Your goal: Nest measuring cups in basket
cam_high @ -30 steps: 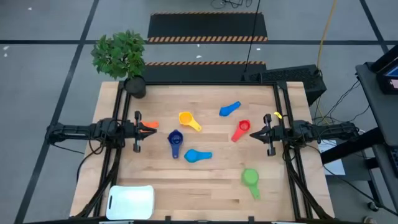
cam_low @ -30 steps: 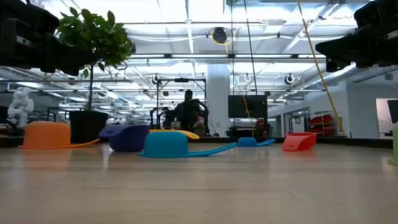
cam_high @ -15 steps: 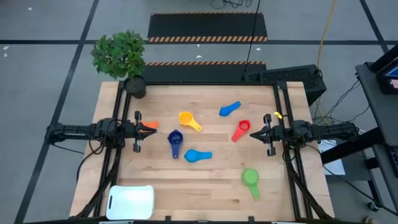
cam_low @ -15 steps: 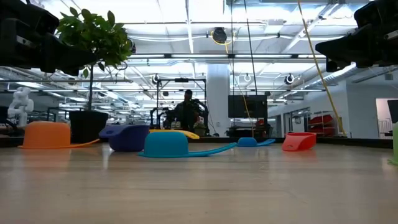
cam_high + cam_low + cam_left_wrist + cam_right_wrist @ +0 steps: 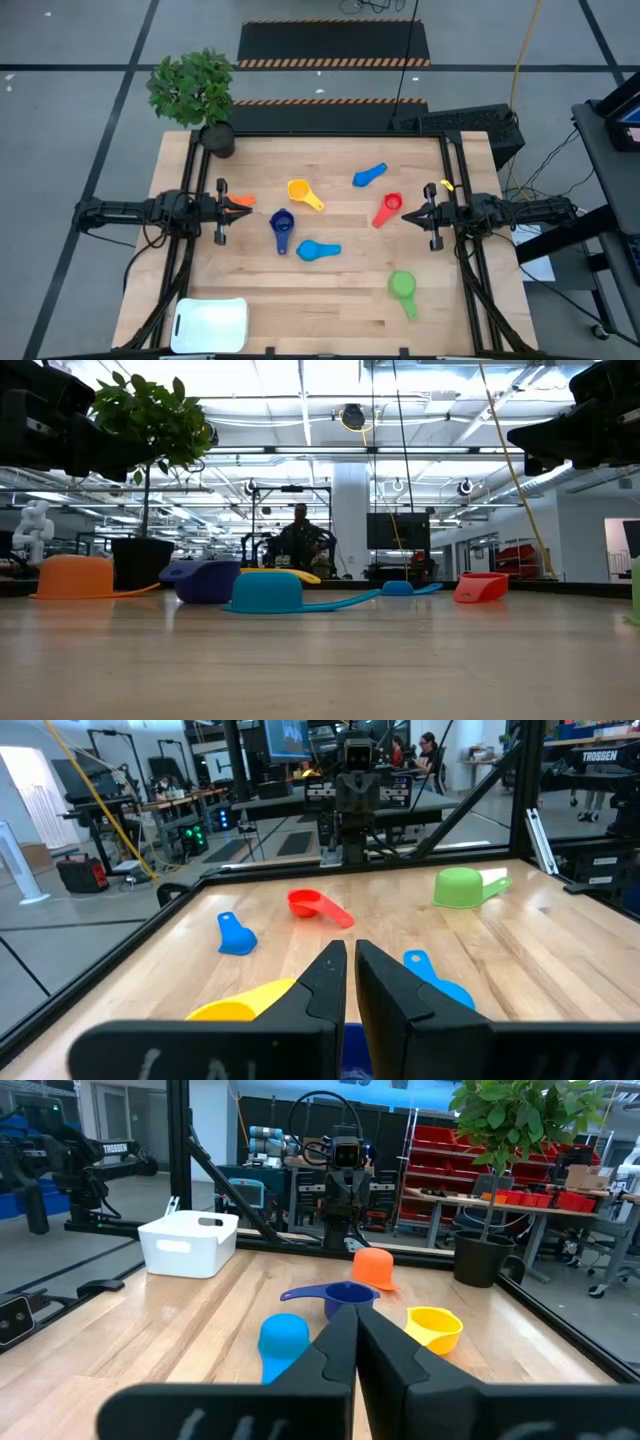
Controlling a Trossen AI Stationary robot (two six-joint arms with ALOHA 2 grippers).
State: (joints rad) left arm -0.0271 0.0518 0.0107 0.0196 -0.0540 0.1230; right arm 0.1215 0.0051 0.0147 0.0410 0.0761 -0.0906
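Observation:
Several measuring cups lie scattered on the wooden table: orange (image 5: 238, 201), yellow (image 5: 303, 193), dark blue (image 5: 282, 230), light blue (image 5: 318, 250), a second blue one (image 5: 370, 176), red (image 5: 388, 208) and green (image 5: 403, 290). The white basket (image 5: 210, 324) stands at the near left corner with nothing in it. My left gripper (image 5: 350, 965) hovers level at the left edge, just beside the orange cup, shut on nothing. My right gripper (image 5: 356, 1320) hovers level at the right edge, close to the red cup, also shut on nothing.
A potted plant (image 5: 205, 100) in a dark pot stands at the far left corner. Black frame rails (image 5: 190, 250) run along the table's left and right sides. Bare wood lies between the basket and the green cup. A person (image 5: 300, 540) shows far behind the table.

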